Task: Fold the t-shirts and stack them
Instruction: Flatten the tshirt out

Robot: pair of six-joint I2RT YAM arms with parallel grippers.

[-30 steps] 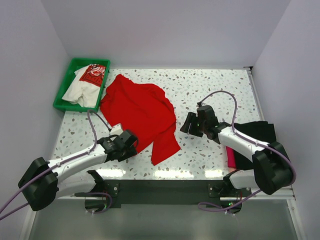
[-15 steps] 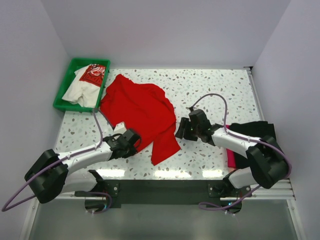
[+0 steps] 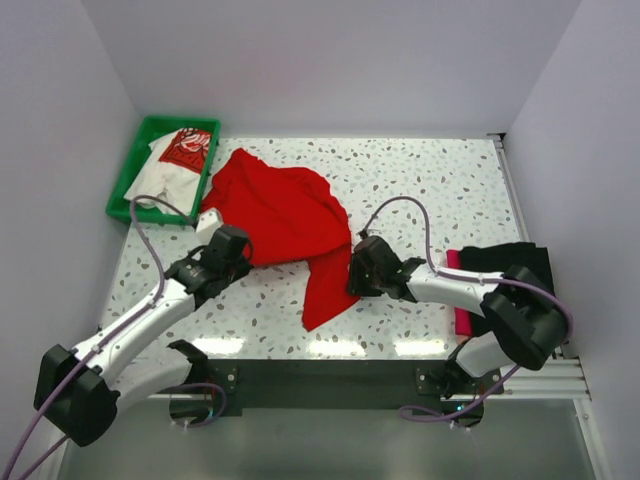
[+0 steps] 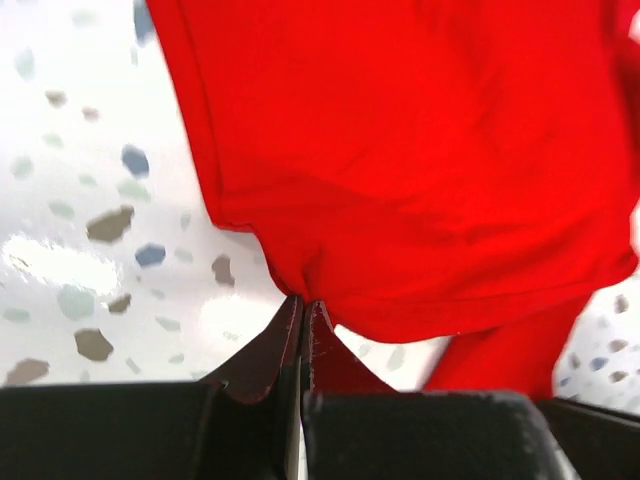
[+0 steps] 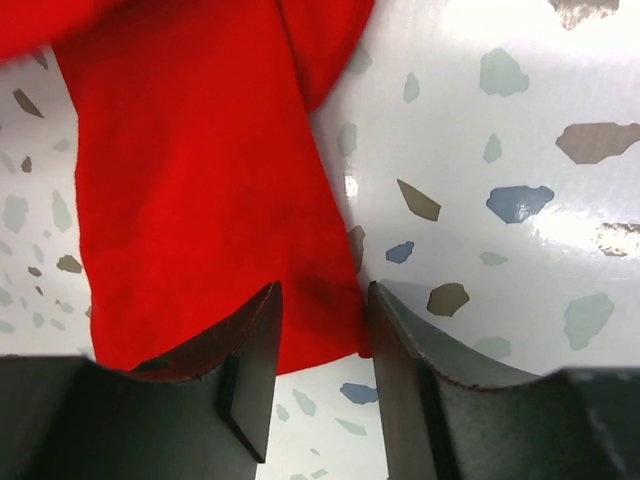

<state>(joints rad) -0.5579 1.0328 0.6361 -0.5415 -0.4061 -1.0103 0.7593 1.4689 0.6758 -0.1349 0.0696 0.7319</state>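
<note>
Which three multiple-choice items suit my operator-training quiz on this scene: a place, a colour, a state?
1. Where is the white cloth t-shirt with a red print? A) in the green plastic tray B) on a black shirt C) under the right arm
2. What colour is the spread-out cloth t-shirt on the speckled table? A) black B) white C) bright red
3. How is the left pincer? A) wide open B) shut on that t-shirt's edge C) shut on the tray
Key: 1A, it lies inside the tray's walls; 2C, red cloth covers the table's middle; 3B, the left wrist view shows fingertips together, pinching red cloth.
</note>
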